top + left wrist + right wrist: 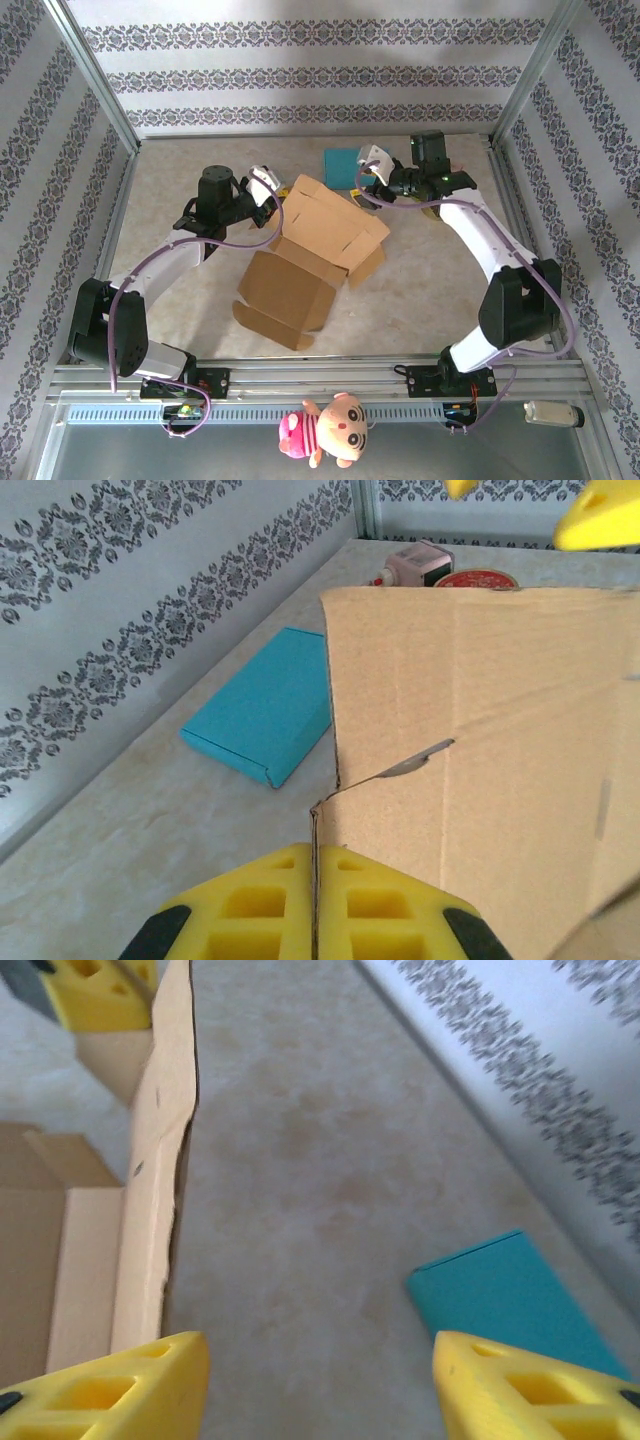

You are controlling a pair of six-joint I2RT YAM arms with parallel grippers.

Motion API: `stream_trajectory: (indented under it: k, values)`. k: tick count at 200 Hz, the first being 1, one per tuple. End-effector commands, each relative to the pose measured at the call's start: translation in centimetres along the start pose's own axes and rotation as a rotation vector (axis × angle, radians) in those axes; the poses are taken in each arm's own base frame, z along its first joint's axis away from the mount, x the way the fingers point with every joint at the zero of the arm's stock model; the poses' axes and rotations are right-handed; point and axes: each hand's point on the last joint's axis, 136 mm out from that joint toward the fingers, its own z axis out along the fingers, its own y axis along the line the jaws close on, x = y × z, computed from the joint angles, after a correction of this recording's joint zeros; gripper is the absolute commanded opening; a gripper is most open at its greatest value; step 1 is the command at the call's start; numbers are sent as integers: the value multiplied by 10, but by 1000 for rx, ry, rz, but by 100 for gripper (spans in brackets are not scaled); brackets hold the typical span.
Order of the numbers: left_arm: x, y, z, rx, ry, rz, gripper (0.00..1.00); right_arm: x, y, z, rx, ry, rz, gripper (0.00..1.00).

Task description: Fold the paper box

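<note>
The left gripper pinches one flap of the cardboard box. The right gripper, beside the box, gapes empty. One-sided pulling could tear or buckle that flap.

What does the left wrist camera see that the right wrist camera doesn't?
Left wrist adds: a red round object and a small pink-and-white object by the far wall, and the brown cardboard box flap seen face-on. Right wrist adds: that flap seen edge-on, with more of the box to its left. Both share: the flat teal box, the beige tabletop, the patterned wall, and both yellow-fingered grippers, the left gripper shut on the flap's edge, the right gripper open.
</note>
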Motion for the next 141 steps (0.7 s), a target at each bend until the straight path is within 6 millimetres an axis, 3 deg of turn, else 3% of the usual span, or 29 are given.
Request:
stream_trajectory:
  k: [1, 27, 43, 63, 91, 119, 141]
  values:
    - [-11, 3, -2, -24, -50, 82, 0, -13, 28, 3, -173, -80, 71, 60]
    - [-12, 1, -1, -13, -65, 70, 0, 2, 16, 20, -156, -10, 169, 57]
    - [-10, 3, 1, -18, -53, 65, 0, 1, 19, 23, -189, -12, 204, 59]
    - [-10, 6, 1, -32, -48, 64, 0, -15, 17, 17, -206, -54, 269, 67]
    - [-10, 9, 3, -39, -41, 58, 0, -37, 4, 4, -168, -75, 470, 62]
    - [-9, 11, 6, -44, -45, 40, 0, -40, 23, 1, -221, -94, 568, 61]
    - [-9, 10, 6, -40, -50, 35, 0, -21, 35, 11, -202, -33, 550, 70]
